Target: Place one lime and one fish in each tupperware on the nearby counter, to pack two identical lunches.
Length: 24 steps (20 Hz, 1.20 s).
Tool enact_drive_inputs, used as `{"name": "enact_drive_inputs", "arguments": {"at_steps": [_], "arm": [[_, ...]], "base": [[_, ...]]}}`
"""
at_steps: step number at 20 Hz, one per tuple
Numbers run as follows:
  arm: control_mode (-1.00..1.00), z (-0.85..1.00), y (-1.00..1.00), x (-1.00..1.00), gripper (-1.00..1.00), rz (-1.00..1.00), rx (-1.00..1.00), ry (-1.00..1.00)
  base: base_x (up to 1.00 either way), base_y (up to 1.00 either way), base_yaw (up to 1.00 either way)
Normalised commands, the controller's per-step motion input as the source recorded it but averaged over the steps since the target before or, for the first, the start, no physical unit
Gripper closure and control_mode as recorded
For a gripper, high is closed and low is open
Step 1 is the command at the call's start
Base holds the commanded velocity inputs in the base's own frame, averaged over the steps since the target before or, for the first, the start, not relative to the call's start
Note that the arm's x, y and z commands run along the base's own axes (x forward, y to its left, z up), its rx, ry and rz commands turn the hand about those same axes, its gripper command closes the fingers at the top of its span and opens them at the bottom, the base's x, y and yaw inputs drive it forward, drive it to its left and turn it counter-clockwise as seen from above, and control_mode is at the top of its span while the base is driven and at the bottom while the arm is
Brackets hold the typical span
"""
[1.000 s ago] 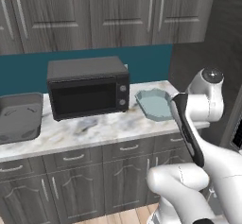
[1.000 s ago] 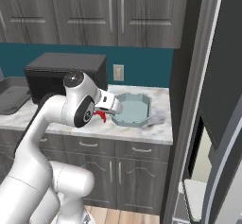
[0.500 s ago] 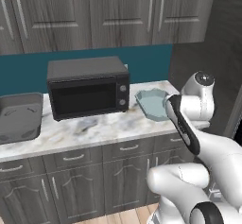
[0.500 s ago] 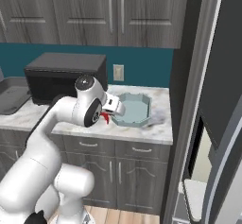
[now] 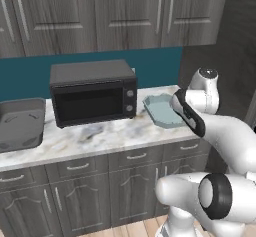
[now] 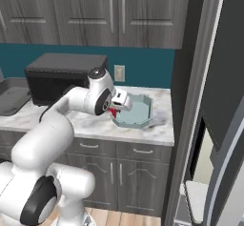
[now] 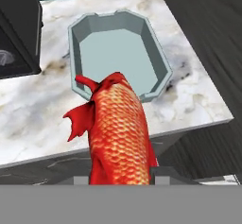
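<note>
A marble-look counter [image 5: 100, 136] runs under dark wood-grain cabinets, with a black microwave [image 5: 92, 91] at its middle, a dark grey rectangular tupperware [image 5: 20, 123] at the far left and a pale teal octagonal tupperware [image 7: 118, 53] at the right end. The gripper [image 6: 114, 110] is clamped on the red-orange fish [image 7: 118, 133], which hangs just short of the teal container's near rim, tail fin towards it. The container looks empty in the hand view. To do this step well, I judge the fish should be carried forward until it sits over the container's bare floor, lowered past the rim, and only then let go, so it cannot catch the wall and tip onto the counter.
</note>
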Motion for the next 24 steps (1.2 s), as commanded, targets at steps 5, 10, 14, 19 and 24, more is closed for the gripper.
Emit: {"name": "enact_drive_inputs", "arguments": {"at_steps": [5, 10, 14, 19, 24], "arm": [[-1.0, -0.27, -0.19, 0.32, 1.0, 0.01, 0.0, 0.0], [-1.0, -0.29, -0.08, 0.25, 1.0, 0.02, 0.0, 0.0], [-1.0, -0.14, -0.18, 0.35, 1.0, 0.03, 0.0, 0.03], [-1.0, -0.1, -0.22, 0.37, 1.0, 0.04, 0.0, 0.04], [-1.0, -0.22, -0.13, 0.44, 1.0, 0.04, 0.0, 0.01]], "base": [[0.0, 0.0, 0.0], [0.0, 0.0, 0.0], [0.0, 0.0, 0.0], [0.0, 0.0, 0.0], [0.0, 0.0, 0.0]]}}
